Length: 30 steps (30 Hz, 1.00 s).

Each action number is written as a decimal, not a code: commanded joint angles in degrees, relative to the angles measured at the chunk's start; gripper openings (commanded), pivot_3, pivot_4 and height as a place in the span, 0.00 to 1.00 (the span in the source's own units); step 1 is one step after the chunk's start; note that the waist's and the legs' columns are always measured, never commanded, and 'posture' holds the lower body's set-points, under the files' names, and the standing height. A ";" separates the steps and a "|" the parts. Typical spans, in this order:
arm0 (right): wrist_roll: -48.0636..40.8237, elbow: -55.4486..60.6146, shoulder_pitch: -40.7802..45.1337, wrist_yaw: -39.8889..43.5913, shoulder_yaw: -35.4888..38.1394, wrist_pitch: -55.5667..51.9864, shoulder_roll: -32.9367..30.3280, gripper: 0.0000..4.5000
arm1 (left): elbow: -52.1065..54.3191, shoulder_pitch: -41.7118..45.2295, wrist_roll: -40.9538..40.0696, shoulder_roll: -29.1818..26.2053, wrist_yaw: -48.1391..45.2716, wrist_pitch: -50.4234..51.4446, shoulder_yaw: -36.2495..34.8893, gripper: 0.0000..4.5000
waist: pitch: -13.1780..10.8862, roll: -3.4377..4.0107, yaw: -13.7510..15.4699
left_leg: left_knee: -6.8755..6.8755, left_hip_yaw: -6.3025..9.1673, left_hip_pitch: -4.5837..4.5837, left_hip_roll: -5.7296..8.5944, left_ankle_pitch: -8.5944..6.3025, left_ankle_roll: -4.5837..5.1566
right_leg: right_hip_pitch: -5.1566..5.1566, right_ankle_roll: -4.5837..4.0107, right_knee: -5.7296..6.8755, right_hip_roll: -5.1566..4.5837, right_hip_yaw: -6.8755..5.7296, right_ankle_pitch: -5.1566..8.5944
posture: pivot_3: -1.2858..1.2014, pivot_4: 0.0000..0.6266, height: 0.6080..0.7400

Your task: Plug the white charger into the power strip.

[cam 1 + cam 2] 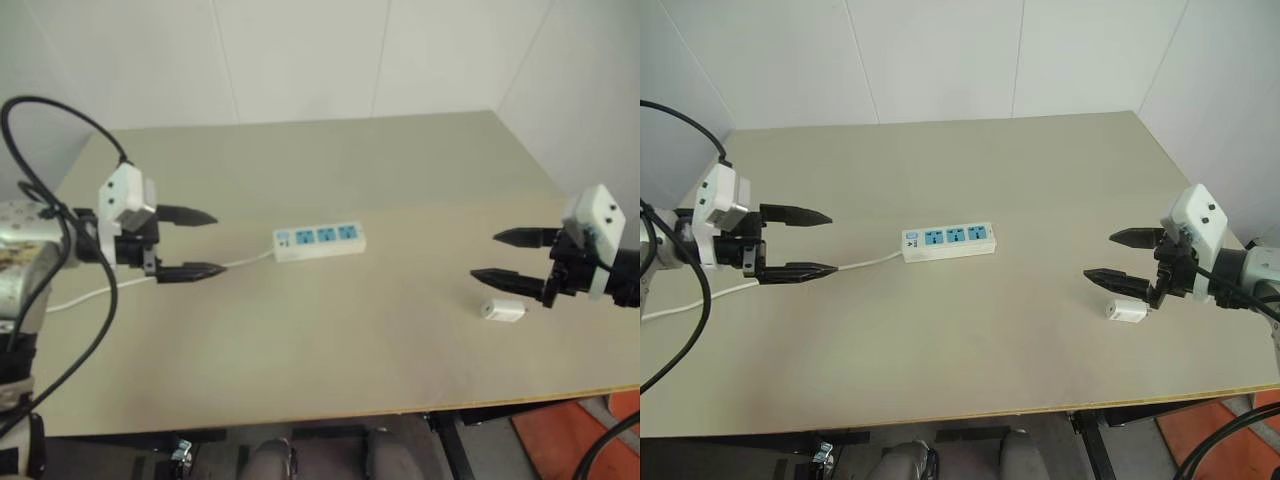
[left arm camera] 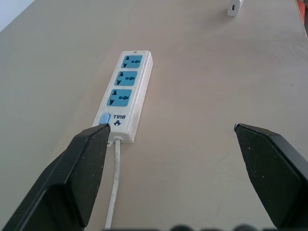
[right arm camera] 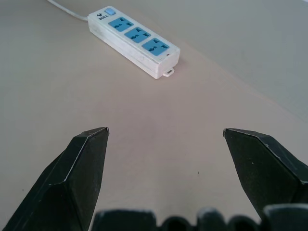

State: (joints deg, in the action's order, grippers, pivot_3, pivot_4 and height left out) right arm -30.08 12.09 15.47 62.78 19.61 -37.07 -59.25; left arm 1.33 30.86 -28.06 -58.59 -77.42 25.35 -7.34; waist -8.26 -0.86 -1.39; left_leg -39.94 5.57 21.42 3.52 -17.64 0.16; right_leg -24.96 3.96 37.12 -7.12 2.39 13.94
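1. The charger lies loose on the counter at 4 o'clock, just beside the right gripper, whose fingers gape wide and hold nothing.
2. The left gripper hovers at 9 o'clock, fingers wide, empty.
3. The strip lies mid-counter, sockets bare, cord toward 9.

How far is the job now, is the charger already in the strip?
Not yet; nothing looks done. The white charger lies loose on the table, apart from the power strip, whose three sockets are free. Nothing is in hand: the left gripper and the right gripper are open. Picking up and plugging remain.
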 commanded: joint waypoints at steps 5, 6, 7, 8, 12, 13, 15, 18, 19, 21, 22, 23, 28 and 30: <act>-1.42 2.04 -0.13 -0.98 2.69 0.10 -1.48 0.99 | 0.13 2.12 0.16 0.84 0.82 -0.18 0.70 1.00 | 0.00 0.00 0.09 | -0.01 0.00 0.00 0.00 0.01 -0.01 | 0.01 0.00 0.00 0.00 0.00 0.00 | 0.52 0.24 1.00; -1.54 2.02 -0.23 -1.00 2.80 0.13 -1.54 0.99 | 0.08 2.25 0.16 0.98 0.83 -0.20 0.80 1.00 | 0.00 0.00 0.07 | -0.01 0.00 0.00 0.00 0.01 -0.02 | 0.01 0.00 0.00 0.00 0.00 0.00 | 0.52 0.24 1.00; -1.58 1.99 -0.26 -1.14 2.86 0.11 -1.56 0.99 | -0.27 2.50 0.49 1.30 1.19 -0.59 0.93 1.00 | 0.00 0.00 0.07 | -0.01 0.00 0.00 0.00 0.01 -0.02 | 0.01 0.00 0.00 0.00 0.00 0.00 | 0.52 0.24 1.00; -1.62 1.97 -0.29 -1.23 2.90 0.12 -1.57 0.99 | -0.86 2.86 1.09 1.64 1.84 -0.93 1.19 1.00 | 0.00 0.00 0.08 | -0.01 0.00 0.00 0.00 0.01 -0.02 | 0.01 0.00 0.00 0.00 0.00 0.00 | 0.52 0.24 1.00; -1.95 2.36 -0.21 -1.57 2.78 -0.01 -1.32 0.99 | -4.87 5.05 7.07 4.76 8.01 -4.47 3.57 1.00 | 0.00 0.00 0.19 | -0.04 -0.01 0.00 0.00 0.01 -0.02 | 0.02 0.00 0.00 0.00 0.00 0.00 | 0.52 0.24 1.00; -1.98 2.46 -0.01 -1.73 2.50 -0.04 -1.17 0.99 | -6.43 6.22 9.06 6.38 10.10 -5.58 4.79 1.00 | 0.00 0.00 0.31 | -0.06 -0.01 -0.06 0.02 0.01 -0.02 | 0.08 0.00 0.00 0.00 0.00 0.00 | 0.52 0.24 1.00; -1.77 2.40 0.86 -2.08 1.45 0.17 -0.97 0.99 | -10.03 8.92 12.11 9.78 12.99 -7.37 6.95 1.00 | -0.01 -0.01 0.58 | -0.09 -0.03 -0.17 0.03 0.00 0.00 | 0.23 0.00 -0.03 0.00 -0.01 0.00 | 0.52 0.24 1.00; -1.97 2.15 3.05 -2.35 0.17 0.22 -0.71 0.99 | -18.52 12.51 16.84 13.92 14.37 -11.86 10.75 1.00 | -0.01 -0.02 0.60 | -0.18 -0.02 -0.25 0.05 -0.01 0.01 | 0.41 0.02 -0.03 0.00 -0.04 -0.01 | 0.52 0.24 1.00; -2.12 2.17 3.49 -2.39 0.13 0.06 -0.71 0.99 | -23.22 13.42 18.72 15.41 14.28 -14.24 12.36 1.00 | -0.01 -0.02 0.59 | -0.23 -0.01 -0.26 0.06 -0.01 0.01 | 0.44 0.03 -0.04 0.00 -0.04 -0.02 | 0.52 0.24 1.00; -2.21 2.14 3.91 -2.57 0.11 -0.09 -0.65 0.99 | -31.31 15.07 21.82 17.65 14.59 -18.37 14.60 1.00 | -0.01 -0.02 0.55 | -0.25 0.00 -0.29 0.07 0.00 0.00 | 0.51 0.05 -0.04 0.00 -0.06 -0.03 | 0.52 0.24 1.00; -2.29 2.21 3.89 -2.71 0.19 -0.12 -0.61 0.99 | -35.84 16.02 23.61 18.89 15.51 -20.77 15.64 1.00 | -0.01 -0.02 0.47 | -0.24 0.01 -0.29 0.07 0.00 0.00 | 0.52 0.05 -0.03 0.00 -0.06 -0.03 | 0.52 0.24 1.00; -2.36 2.24 3.84 -2.83 0.21 -0.11 -0.59 0.99 | -39.08 16.83 24.84 19.71 16.09 -22.68 16.17 1.00 | -0.01 -0.03 0.35 | -0.24 0.00 -0.30 0.07 -0.01 0.01 | 0.53 0.05 -0.03 0.00 -0.06 -0.03 | 0.52 0.24 1.00; -3.44 3.49 3.02 -3.67 1.03 -0.56 -0.43 0.99 | -54.67 21.39 30.03 25.14 19.53 -30.27 18.48 1.00 | -0.06 -0.12 0.43 | -0.29 0.01 -0.23 0.10 -0.03 0.06 | 0.51 0.12 -0.07 -0.02 -0.06 -0.07 | 0.52 0.24 1.00; -3.92 3.89 2.66 -3.96 1.46 -0.77 -0.53 0.99 | -59.17 22.96 31.18 26.71 21.04 -32.24 18.41 1.00 | -0.06 -0.12 0.60 | -0.35 0.02 -0.22 0.12 -0.04 0.07 | 0.53 0.14 -0.06 -0.05 -0.08 -0.08 | 0.52 0.24 1.00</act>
State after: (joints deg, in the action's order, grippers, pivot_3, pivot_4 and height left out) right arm -32.87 14.24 18.07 59.33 18.79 -37.46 -59.49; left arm -55.27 52.65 1.90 -32.22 -57.88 -4.78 11.10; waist -8.33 -0.98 -0.79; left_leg -40.29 5.59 21.20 3.67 -17.68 0.22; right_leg -24.42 4.11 37.06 -7.20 2.30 13.86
